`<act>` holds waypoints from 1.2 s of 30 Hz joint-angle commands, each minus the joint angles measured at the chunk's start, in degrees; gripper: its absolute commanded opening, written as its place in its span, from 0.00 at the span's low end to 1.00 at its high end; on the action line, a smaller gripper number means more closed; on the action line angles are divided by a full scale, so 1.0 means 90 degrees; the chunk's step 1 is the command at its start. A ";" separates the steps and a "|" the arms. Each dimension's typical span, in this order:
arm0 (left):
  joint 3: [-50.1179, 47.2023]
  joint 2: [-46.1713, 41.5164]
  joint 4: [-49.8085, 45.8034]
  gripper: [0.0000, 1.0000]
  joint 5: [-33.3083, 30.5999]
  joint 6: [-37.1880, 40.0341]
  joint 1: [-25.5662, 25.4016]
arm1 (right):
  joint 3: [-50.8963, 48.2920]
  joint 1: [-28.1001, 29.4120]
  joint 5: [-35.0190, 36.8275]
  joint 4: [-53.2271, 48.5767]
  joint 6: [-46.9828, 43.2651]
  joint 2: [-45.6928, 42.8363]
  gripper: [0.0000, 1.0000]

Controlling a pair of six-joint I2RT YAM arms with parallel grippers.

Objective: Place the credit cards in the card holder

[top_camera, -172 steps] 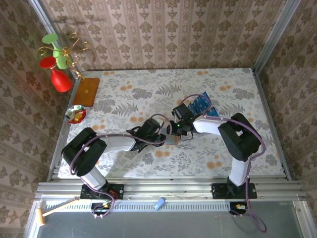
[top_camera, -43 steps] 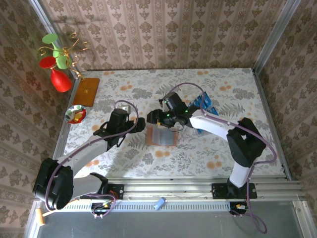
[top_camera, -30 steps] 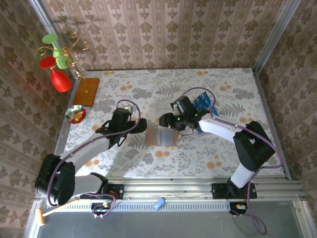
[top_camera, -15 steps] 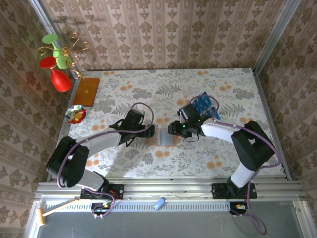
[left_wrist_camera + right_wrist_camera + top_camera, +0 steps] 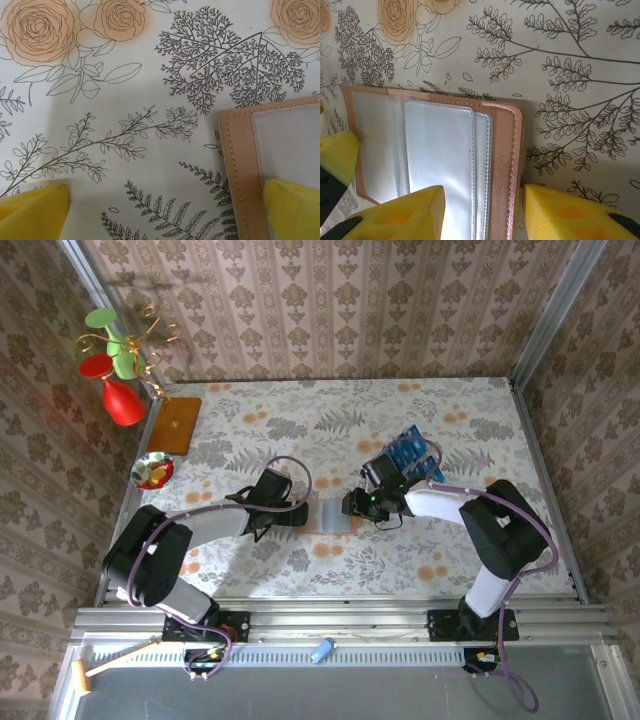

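Card holder (image 5: 337, 515) lies open flat mid-frame, wide-spread left gripper (image 5: 165, 200) over one edge and half-spread right gripper (image 5: 482, 195) straddling the other, likely to keep it open for the credit cards (image 5: 410, 453) stacked just upper right.

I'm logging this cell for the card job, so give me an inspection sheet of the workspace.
Surface: floral-print tablecloth.
Job's things: brown leather-like folding card holder lying open, no card seen in its clear sleeves; pile of blue credit cards beside the right arm.
Clutter: orange-brown wooden board and small bowl of colourful bits at the left edge.
Grippers: left gripper open, astride one holder edge; right gripper jaws apart, astride the opposite edge.
Cables: purple cables looped along both arms.
Surroundings: patterned wallpaper; red vase; wooden mallet and small blue object in the front trough.
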 commanded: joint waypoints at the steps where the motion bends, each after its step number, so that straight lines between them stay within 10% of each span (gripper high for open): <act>1: -0.0079 0.0029 0.0075 1.00 -0.0112 0.0123 -0.0036 | -0.0046 -0.0028 0.0048 0.0039 -0.0055 -0.0058 0.47; 8: 0.0300 -0.0366 -0.0310 1.00 0.0006 0.0280 -0.0039 | 0.0682 -0.0046 0.0262 -0.1054 -0.0628 -0.0727 0.60; 14: 0.0663 -0.0905 -0.0695 1.00 0.0075 0.0419 0.0055 | 0.1664 -0.0148 0.1540 -0.2567 -0.1473 -0.1199 1.00; 21: 0.0817 -0.1090 -0.0832 1.00 -0.0093 0.0048 0.0146 | 0.2135 -0.0664 0.2384 -0.3242 -0.1778 -0.1514 1.00; 29: 0.0810 -0.1202 -0.0973 1.00 -0.0526 -0.0173 0.0146 | 0.2116 -0.1291 0.1507 -0.3555 -0.2116 -0.1178 1.00; 36: 0.0792 -0.1370 -0.1136 1.00 -0.0548 -0.0354 0.0223 | 0.2171 -0.1222 0.2220 -0.4023 -0.2621 -0.0577 0.74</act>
